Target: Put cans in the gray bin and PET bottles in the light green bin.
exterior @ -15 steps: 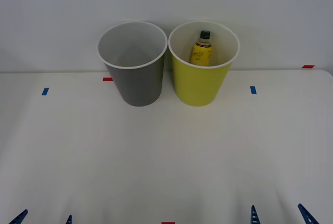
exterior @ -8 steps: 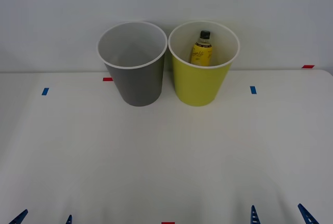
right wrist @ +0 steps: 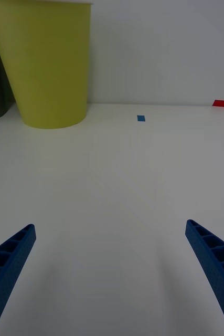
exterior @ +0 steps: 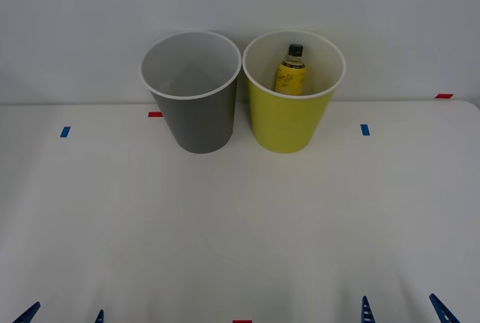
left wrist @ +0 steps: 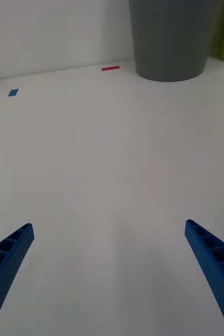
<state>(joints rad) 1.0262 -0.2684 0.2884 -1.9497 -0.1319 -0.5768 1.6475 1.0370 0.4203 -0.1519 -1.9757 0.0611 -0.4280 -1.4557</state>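
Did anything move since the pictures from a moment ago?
Nothing moved. The PET bottle still stands in the light green bin, the gray bin sits beside it, and the left gripper and right gripper stay open at the near edge of the table.

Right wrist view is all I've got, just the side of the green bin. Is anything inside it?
Observer: Yes. From the front, the yellow-wrapped PET bottle stands inside the light green bin.
Operator: And the gray bin?
Observer: The gray bin stands just to that bin's left, and what shows of its inside holds nothing.
Operator: Where's the left gripper?
Observer: The left gripper is open, low over bare table in front of the gray bin. The right gripper is open too.
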